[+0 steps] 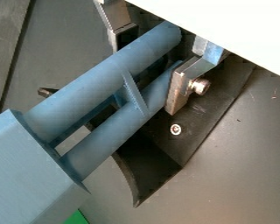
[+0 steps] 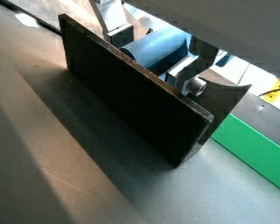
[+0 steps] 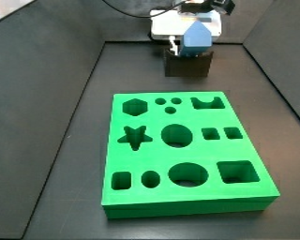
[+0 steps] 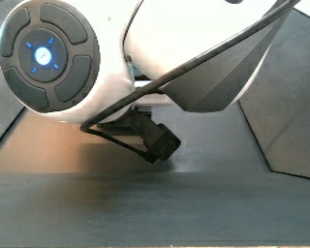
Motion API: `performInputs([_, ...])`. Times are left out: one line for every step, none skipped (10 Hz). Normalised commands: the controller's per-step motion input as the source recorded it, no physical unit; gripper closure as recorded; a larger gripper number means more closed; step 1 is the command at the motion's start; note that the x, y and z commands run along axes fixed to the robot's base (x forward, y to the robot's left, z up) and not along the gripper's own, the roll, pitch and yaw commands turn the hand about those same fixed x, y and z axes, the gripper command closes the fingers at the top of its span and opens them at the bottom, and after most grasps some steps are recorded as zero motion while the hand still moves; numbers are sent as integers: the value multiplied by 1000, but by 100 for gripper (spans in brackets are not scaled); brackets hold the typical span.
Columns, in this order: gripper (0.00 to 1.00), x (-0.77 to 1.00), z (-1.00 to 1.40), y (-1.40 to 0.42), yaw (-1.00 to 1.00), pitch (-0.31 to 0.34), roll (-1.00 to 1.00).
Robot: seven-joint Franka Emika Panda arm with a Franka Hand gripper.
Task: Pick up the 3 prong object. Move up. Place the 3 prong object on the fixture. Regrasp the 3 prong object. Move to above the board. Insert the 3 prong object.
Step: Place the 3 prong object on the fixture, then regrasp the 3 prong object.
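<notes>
3 prong object [image 1: 101,96]: light blue-grey peg, long body w/ wider blocky head. In both wrist views it sits between the gripper fingers, body lying over the top of the fixture [image 2: 130,101]. In a side view the peg [image 3: 198,36] shows as a blue block directly above the dark fixture [image 3: 187,66], at the far end of the floor.

Gripper [image 1: 149,61]: silver finger plates stand either side of the peg body; one finger [image 1: 185,87] w/ its bolt lies flat against the peg's side. Jaws closed onto the peg, clamping it. Whether the peg's underside actually touches the fixture notch: can't tell, contact hidden.

Fixture: dark brown block, broad flat face toward the camera in a wrist view, curved cut visible below the peg in the other [image 1: 154,171].

Board [image 3: 184,155]: bright green slab w/ hexagon, star, circle, square, oval cut-outs, on the dark floor nearer the camera, apart from fixture. Green corner shows beside the fixture [image 2: 254,149].

Remaining side view: mostly blocked by white arm housing [image 4: 106,58]; small dark piece [image 4: 151,139] below it, not identifiable.
</notes>
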Motion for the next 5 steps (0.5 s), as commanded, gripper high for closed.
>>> performInputs([100, 0, -167, -500, 0, 0, 0])
performInputs([0, 0, 0, 0, 0, 0, 0])
performInputs([0, 0, 1000, 0, 75, -50, -7])
performInputs([0, -9, 1000, -1, 81, -42, -4])
performInputs([0, -31, 1000, -3, 86, -30, 7])
